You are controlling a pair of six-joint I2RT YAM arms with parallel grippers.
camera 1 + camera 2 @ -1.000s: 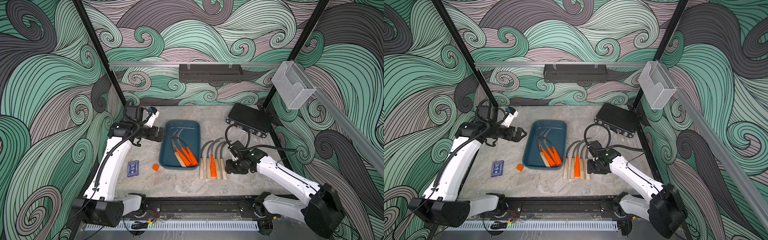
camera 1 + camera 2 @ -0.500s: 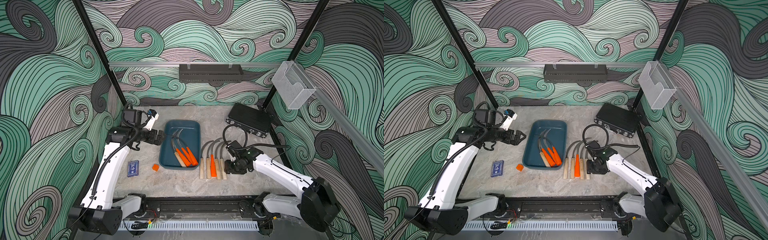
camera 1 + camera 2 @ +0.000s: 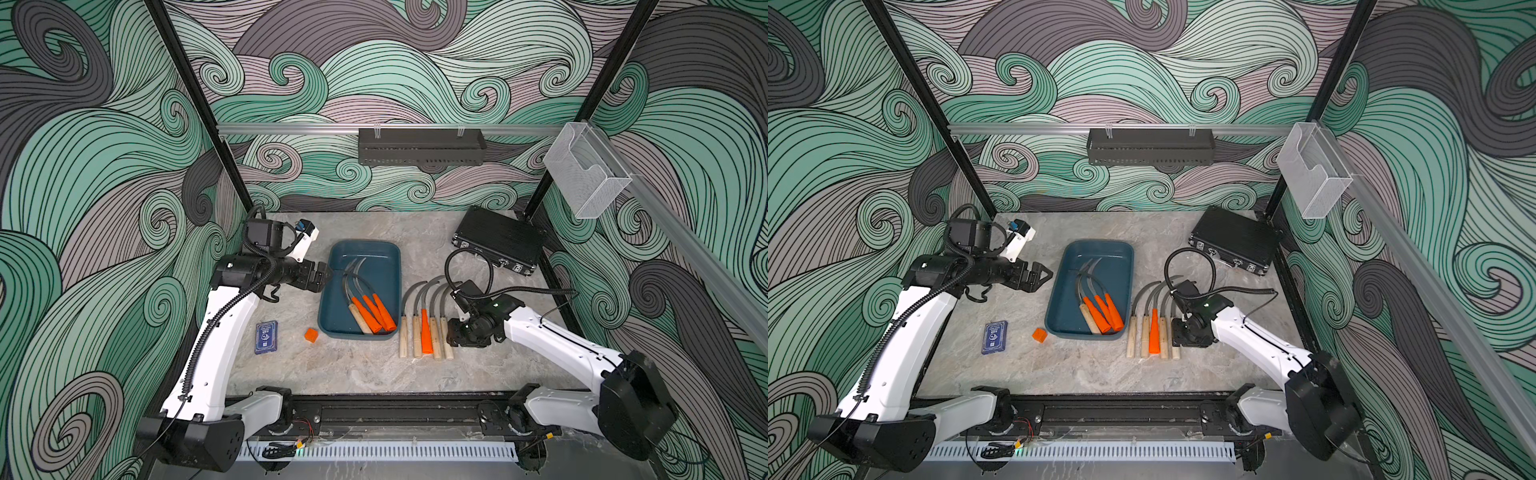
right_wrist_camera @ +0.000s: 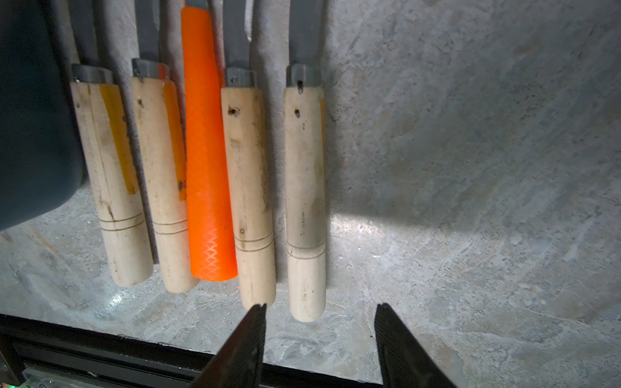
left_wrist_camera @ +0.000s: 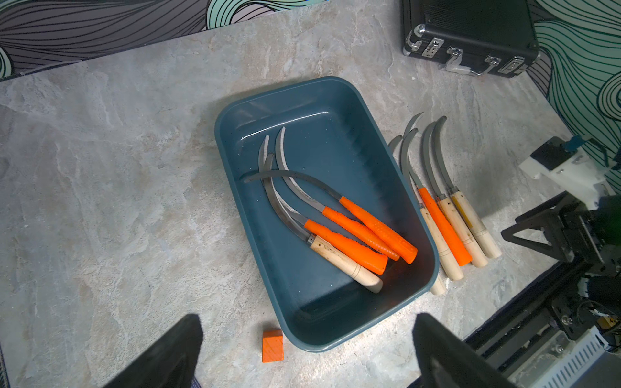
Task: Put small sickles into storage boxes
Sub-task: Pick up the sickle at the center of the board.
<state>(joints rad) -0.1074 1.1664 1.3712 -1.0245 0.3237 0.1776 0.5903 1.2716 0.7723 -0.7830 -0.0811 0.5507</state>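
moved: the right claw (image 3: 456, 336) has edged closer to the handle ends of the loose sickles (image 3: 424, 328); the left arm has shifted only slightly, and the left claw (image 5: 305, 317) stays beside the tray (image 3: 384, 266).
right claw: down at the near end of the row, fingers (image 4: 250, 331) apart, clamped on nothing; in the right wrist view the butt of the outermost sickle (image 4: 305, 201), wooden-handled, lies just ahead of the gap.
loose sickles: five side by side on the surface (image 3: 353, 374), just right of the tray, handles toward the robot, blades curving away; four wooden handles, with one orange handle in the middle.
small items: a blue card box (image 3: 266, 337) and an orange cube (image 3: 311, 335) lie left of the tray's near corner, apart from each other.
tray: dark teal, holding the stored sickles (image 5: 353, 235): three orange-handled and one wooden-handled, handles bunched toward its near right corner, blades crossing.
left claw: by the tray's left wall, fingers wide apart, empty.
far end: a black latch case (image 3: 498, 241) lies on the surface; a black rack (image 3: 422, 147) and a clear bin (image 3: 586, 174) hang on the walls.
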